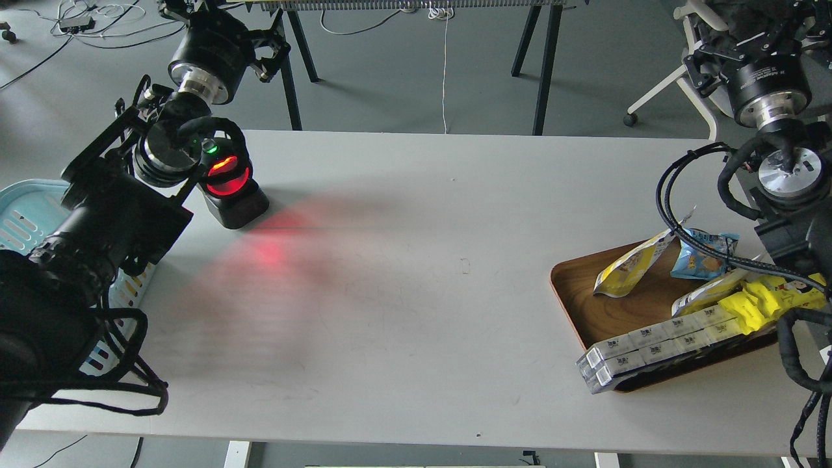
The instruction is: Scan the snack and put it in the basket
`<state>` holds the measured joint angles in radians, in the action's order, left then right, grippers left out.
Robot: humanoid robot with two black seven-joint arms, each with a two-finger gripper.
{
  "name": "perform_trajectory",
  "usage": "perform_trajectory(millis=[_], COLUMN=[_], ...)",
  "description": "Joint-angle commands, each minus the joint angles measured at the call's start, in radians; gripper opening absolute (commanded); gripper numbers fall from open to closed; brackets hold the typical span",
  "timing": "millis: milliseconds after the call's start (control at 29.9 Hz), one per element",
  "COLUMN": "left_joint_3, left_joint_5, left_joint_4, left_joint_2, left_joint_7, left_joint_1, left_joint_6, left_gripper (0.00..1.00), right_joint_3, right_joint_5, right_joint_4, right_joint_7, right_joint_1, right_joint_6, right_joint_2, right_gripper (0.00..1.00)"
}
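Note:
The snack [628, 266], a pouch with a white top and yellow bottom, lies tilted on the left part of the brown wooden tray [585, 296] at the table's right. The light blue basket [25, 209] stands off the table's left edge, mostly hidden behind my left arm. My left gripper [268, 60] is raised at the top left, above and behind the scanner, far from the snack. It looks dark and its fingers cannot be told apart. My right gripper [697, 65] is raised at the top right, behind the tray, and is just as unclear. Neither visibly holds anything.
A black scanner [229, 185] glows red at the table's back left and casts red light on the tabletop [416, 273]. The tray also holds a light-blue packet [705, 250], a bright yellow packet [773, 302], another pouch and long white boxes [650, 348]. My right arm's cables hang over the tray.

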<state>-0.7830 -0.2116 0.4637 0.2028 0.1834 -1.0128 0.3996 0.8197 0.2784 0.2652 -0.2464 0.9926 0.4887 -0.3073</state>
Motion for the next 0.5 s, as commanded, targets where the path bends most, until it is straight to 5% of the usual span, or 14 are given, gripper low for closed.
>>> perform_trajectory(millis=[0,469], left_joint_3=[-0.001,0.002], left_joint_5=[0.000,0.000], left_joint_4=[0.003,0.001], left_joint_2=[-0.002,0.000], left_joint_7=[0.008,0.008], left_joint_1=[-0.001,-0.001], left_joint_6=[-0.001,0.002], left_gripper=[1.00,1.00], right_joint_3=[-0.042,-0.302], right_joint_5=[-0.007,-0.160], right_joint_4=[0.002,0.126], right_joint_7=[-0.002,-0.020], right_joint_1=[0.001,0.245], right_joint_6=[0.000,0.000], right_joint_2=[-0.001,-0.145], right_gripper=[0.99,0.99])
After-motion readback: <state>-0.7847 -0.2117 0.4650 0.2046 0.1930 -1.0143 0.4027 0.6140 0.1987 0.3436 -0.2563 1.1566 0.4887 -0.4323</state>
